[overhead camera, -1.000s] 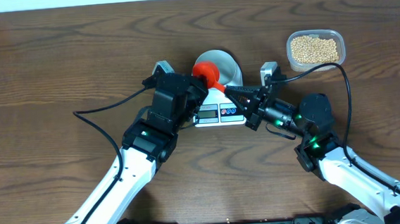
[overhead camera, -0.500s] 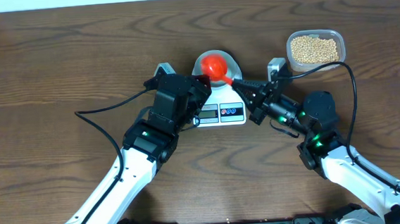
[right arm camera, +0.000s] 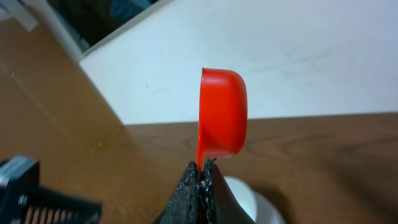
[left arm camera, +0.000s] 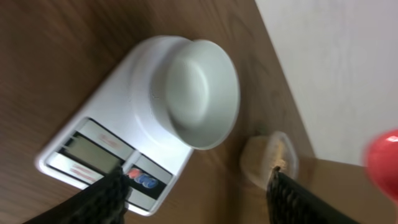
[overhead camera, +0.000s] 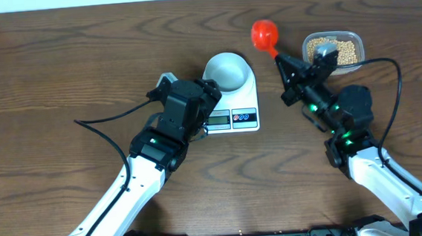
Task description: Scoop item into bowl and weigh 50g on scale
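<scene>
The pale bowl stood upright on the round platform at the far end of the white scale, which lay flat on the brown wooden table near its middle, its grey display and three buttons along the near edge. The left gripper hung just beside the scale's near left corner with its jaws spread wide and nothing between them; in the left wrist view the two dark fingers stood far apart at the bottom of the picture, with scale and bowl beyond them. The tan beans lay in a clear tub on the table, well to the right of the scale. The right gripper was pinched tight on the handle of a red scoop, which it held raised between the bowl and the tub, nearer the bowl; the scoop's cup showed edge-on, and whether it carried any beans could not be told
</scene>
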### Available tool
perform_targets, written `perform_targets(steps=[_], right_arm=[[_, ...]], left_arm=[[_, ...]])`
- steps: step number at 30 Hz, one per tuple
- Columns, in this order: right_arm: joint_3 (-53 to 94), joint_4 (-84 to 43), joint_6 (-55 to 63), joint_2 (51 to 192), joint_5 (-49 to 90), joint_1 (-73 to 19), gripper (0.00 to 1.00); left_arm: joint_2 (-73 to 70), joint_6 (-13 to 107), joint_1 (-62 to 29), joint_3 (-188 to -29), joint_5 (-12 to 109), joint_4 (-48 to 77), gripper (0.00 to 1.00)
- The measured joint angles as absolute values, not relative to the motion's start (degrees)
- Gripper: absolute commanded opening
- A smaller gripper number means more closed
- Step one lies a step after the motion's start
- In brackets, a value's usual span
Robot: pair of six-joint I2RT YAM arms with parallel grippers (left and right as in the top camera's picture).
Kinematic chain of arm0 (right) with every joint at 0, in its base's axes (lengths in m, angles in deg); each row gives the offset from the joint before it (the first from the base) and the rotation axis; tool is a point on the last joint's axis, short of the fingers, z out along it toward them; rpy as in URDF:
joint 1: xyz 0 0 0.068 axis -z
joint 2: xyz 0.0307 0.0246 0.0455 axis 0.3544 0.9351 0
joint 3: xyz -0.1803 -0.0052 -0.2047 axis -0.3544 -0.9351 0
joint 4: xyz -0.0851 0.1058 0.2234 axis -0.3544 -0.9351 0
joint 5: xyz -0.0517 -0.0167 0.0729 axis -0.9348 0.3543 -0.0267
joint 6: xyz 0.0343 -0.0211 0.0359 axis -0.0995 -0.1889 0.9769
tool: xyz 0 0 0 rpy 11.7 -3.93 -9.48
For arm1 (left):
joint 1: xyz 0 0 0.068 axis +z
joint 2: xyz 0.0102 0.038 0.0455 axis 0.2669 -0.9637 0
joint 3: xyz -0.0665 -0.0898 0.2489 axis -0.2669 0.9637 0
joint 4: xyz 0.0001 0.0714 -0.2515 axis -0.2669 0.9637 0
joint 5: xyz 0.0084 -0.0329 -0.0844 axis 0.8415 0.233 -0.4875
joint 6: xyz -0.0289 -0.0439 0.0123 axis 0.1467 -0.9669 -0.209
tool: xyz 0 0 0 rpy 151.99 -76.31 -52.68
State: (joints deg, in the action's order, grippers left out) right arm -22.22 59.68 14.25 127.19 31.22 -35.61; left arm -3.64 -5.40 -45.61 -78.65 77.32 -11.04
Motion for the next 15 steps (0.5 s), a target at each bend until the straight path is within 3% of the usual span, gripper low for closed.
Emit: perform_targets(steps=[6, 10, 14, 15], right_arm=[[-21.37, 59.64, 13.88, 127.19, 30.69, -33.95, 0.01], [-19.27, 58.52, 13.83, 127.21, 30.85, -33.62, 0.01], [-15.6, 54.15, 12.67, 127.27, 30.87, -33.44, 0.01], [-14.55, 53.1, 12.02, 127.27, 30.91, -33.23, 0.01]], left_arm=[[-3.64, -5.4, -45.61, -78.65, 82.22, -7.36, 0.81], [-3.86, -5.43, -45.61, -78.65, 83.11, -6.73, 0.46], [-4.27, -5.32, -45.61, -78.65, 84.97, -6.69, 0.24], [-4.29, -5.25, -45.61, -78.65, 85.65, -6.67, 0.11]])
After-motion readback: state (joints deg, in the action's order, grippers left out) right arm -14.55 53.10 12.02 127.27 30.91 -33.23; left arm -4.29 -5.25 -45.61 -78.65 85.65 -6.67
